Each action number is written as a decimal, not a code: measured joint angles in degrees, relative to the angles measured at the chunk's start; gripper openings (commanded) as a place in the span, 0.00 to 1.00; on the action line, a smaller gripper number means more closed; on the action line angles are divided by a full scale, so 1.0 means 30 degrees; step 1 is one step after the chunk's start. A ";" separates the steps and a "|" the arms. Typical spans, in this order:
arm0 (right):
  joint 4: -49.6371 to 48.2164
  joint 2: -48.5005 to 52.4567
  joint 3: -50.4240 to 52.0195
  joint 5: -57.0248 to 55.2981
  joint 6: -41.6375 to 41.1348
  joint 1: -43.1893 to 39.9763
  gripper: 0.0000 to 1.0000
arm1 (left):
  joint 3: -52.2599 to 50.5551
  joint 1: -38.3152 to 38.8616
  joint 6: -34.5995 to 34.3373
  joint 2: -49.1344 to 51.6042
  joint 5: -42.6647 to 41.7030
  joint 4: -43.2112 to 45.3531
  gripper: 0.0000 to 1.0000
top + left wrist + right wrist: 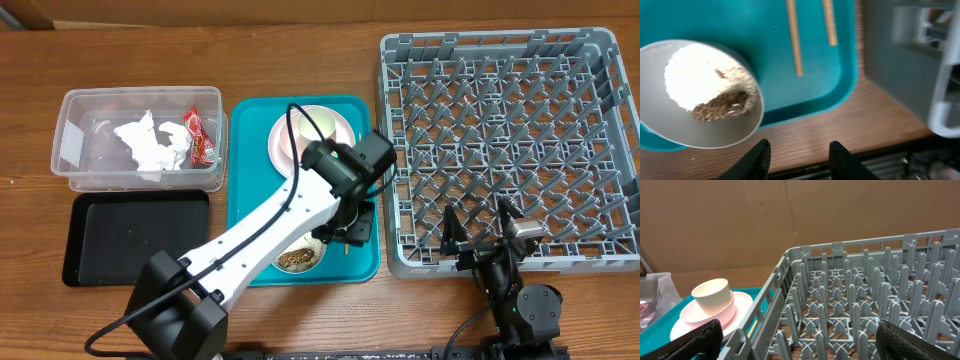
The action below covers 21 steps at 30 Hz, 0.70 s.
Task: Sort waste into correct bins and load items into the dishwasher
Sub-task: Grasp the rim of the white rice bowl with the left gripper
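A grey-white bowl [695, 95] holding white and brown food scraps [720, 102] sits at the near end of the teal tray [250, 200]. Two wooden chopsticks [794, 37] lie on the tray beside it. My left gripper [799, 150] hangs open above the tray with nothing between its fingers; the overhead view has the left gripper [355, 225] over the tray's front right part. A pink plate [285, 140] carries a pale bowl [318, 122]. My right gripper [805, 340] stands wide open and empty at the front edge of the grey dishwasher rack [500, 150].
A clear tub [140, 140] at the back left holds crumpled white napkins [150, 140] and a red wrapper [198, 135]. A black tray [135, 235] lies in front of it. The rack [865, 305] stands right of the teal tray.
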<state>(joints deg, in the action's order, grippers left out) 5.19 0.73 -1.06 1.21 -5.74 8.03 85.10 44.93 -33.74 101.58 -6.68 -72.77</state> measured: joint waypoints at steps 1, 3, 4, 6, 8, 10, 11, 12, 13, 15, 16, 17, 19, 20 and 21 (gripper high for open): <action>-0.0022 0.0000 0.0000 0.0000 0.0000 0.0000 1.00 | -0.0255 0.0066 -0.0284 0.0000 0.0313 0.0066 0.40; -0.0007 0.0000 0.0000 0.0007 0.0000 -0.0007 1.00 | -0.0583 0.0087 -0.0583 0.0000 0.0831 0.0204 0.40; -0.0015 0.0000 0.0000 0.0000 -0.0007 0.0000 1.00 | -0.0758 0.0087 -0.0743 0.0000 0.1064 0.0357 0.40; -0.0007 0.0000 0.0000 0.0007 0.0000 0.0000 1.00 | -0.1217 0.0087 -0.1035 0.0000 0.1472 0.0838 0.40; -0.0007 0.0000 0.0000 0.0007 0.0000 0.0000 1.00 | -0.1807 0.0087 -0.1260 0.0000 0.1727 0.1552 0.39; -0.0007 0.0000 0.0000 0.0000 0.0007 0.0000 1.00 | -0.2514 0.0087 -0.1362 0.0000 0.1880 0.2339 0.39; -0.0015 0.0000 0.0000 0.0000 0.0000 0.0000 1.00 | -0.2871 0.0087 -0.1370 0.0000 0.1909 0.2703 0.39; -0.0007 0.0000 0.0000 0.0000 0.0007 0.0000 1.00 | -0.3242 0.0087 -0.1413 0.0000 0.1967 0.3075 0.39; -0.0015 0.0000 0.0000 0.0007 0.0000 0.0000 1.00 | -0.3534 0.0087 -0.1435 0.0000 0.1982 0.3351 0.38; -0.0007 0.0000 0.0000 0.0000 -0.0007 -0.0007 1.00 | -0.4014 0.0087 -0.1501 0.0000 0.2033 0.3810 0.36; -0.0015 0.0000 0.0000 0.0007 0.0007 0.0000 1.00 | -0.4218 0.0087 -0.1574 0.0000 0.2040 0.4058 0.35; -0.0015 0.0000 0.0000 0.0000 0.0000 0.0000 1.00 | -0.4269 0.0087 -0.1596 0.0000 0.2040 0.4116 0.34; -0.0007 0.0000 0.0000 0.0007 0.0000 -0.0007 1.00 | -0.4488 0.0087 -0.1712 0.0000 0.2040 0.4364 0.31; -0.0007 0.0000 0.0000 0.0007 0.0000 -0.0007 1.00 | -0.4503 0.0087 -0.1712 0.0000 0.2040 0.4444 0.31; -0.0007 0.0000 0.0000 0.0000 0.0007 0.0000 1.00 | -0.4503 0.0087 -0.1727 0.0000 0.2047 0.4575 0.30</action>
<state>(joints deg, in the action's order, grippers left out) 5.17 0.73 -1.06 1.21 -5.72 8.03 71.59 45.19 -38.92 101.58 -0.54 -59.05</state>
